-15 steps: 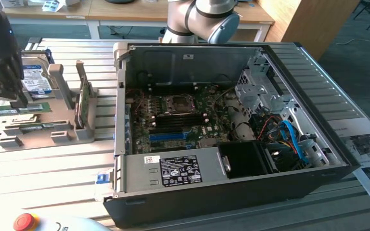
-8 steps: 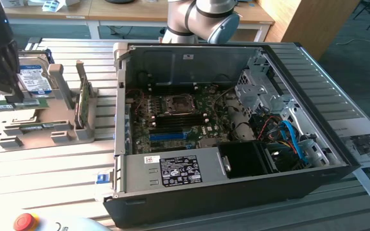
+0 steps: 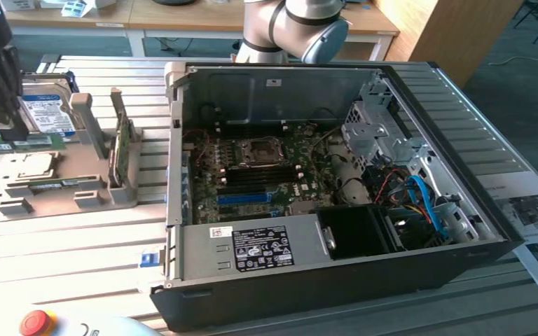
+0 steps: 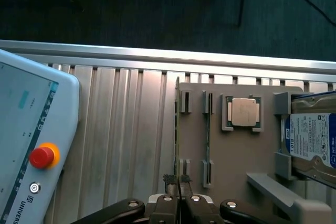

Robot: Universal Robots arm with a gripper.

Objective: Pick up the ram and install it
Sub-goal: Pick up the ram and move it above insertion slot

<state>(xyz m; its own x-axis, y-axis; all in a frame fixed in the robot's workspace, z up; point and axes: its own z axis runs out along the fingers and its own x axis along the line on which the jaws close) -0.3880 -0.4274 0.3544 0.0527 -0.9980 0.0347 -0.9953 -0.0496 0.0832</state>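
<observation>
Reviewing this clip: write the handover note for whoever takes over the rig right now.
Claw: shut on the middle part of the ram.
Ram: held over the gray holder, at the exterior view's left, apart from the open computer case.
Done: ram grasped.
Left: installing; it is not yet in the motherboard.

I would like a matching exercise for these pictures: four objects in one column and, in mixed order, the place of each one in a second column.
Objects
1. long thin green ram stick
2. square silver processor chip
3. round red push button
4. green motherboard

Places
A. inside the open black computer case
B. on the pale grey handheld pendant
C. held in the gripper
D. flat in a recess of the grey holder

Pairs: 1-C, 2-D, 3-B, 4-A
</observation>
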